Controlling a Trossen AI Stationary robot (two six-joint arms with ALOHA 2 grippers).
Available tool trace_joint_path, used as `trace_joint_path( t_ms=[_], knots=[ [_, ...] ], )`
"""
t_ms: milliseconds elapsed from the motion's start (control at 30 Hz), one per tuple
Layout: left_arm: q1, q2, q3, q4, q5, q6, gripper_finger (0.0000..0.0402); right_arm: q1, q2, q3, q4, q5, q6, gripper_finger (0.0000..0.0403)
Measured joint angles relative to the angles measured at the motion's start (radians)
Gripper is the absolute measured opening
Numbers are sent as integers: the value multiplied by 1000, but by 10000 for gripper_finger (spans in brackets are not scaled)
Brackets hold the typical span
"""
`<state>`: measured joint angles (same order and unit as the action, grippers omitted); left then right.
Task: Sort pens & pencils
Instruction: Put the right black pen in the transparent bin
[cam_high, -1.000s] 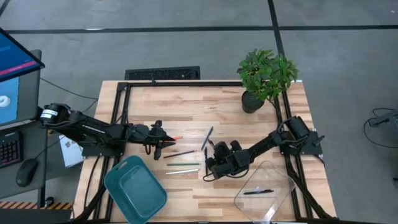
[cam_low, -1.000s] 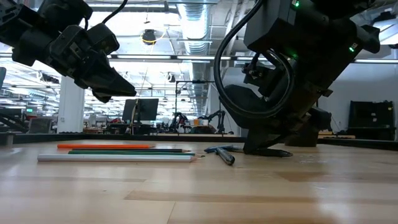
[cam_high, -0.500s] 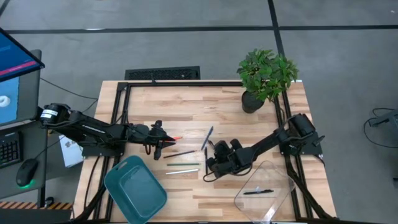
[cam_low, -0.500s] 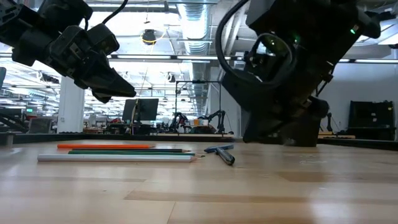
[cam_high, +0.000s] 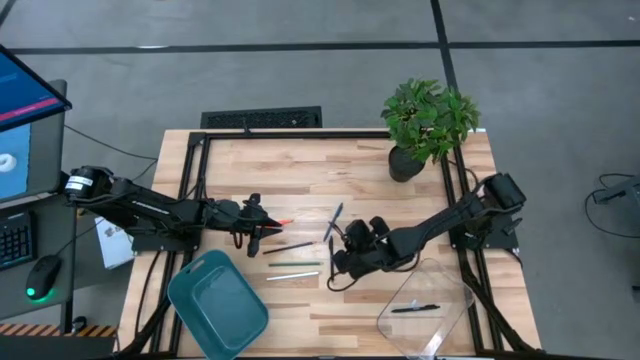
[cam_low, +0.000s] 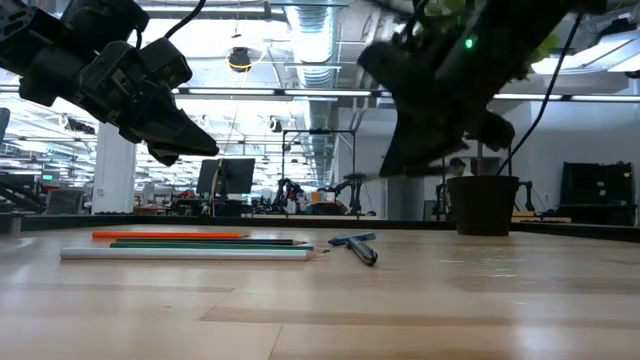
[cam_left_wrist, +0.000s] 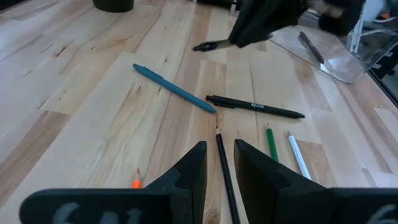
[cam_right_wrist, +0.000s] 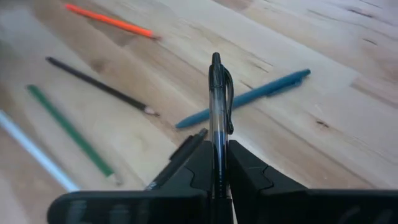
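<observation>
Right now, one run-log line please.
right gripper: shut on black pen, lifted | left gripper: above pencils | clear bin: one pen

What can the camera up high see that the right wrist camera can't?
Only the high view shows the plant, teal bin, clear tray holding a pen, and left gripper. Both views show the right gripper shut on a black pen. Both show the orange pencil and blue pen.
</observation>
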<state>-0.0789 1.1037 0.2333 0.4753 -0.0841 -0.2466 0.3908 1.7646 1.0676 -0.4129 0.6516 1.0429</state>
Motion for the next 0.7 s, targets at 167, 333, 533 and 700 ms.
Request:
trace_joint_path(
  t_ms=[167,333,533,700],
  knots=[
    [0,0,0,0,0,0,71,-8,-76,1,2,-58,-66,51],
    [0,0,0,0,0,0,71,-7,-146,1,3,-81,-126,51],
    [0,0,1,-17,-1,0,71,-6,-214,1,2,-145,-202,51],
    [0,0,1,-21,-8,-31,71,2,-259,1,2,-259,-258,51]
  ],
)
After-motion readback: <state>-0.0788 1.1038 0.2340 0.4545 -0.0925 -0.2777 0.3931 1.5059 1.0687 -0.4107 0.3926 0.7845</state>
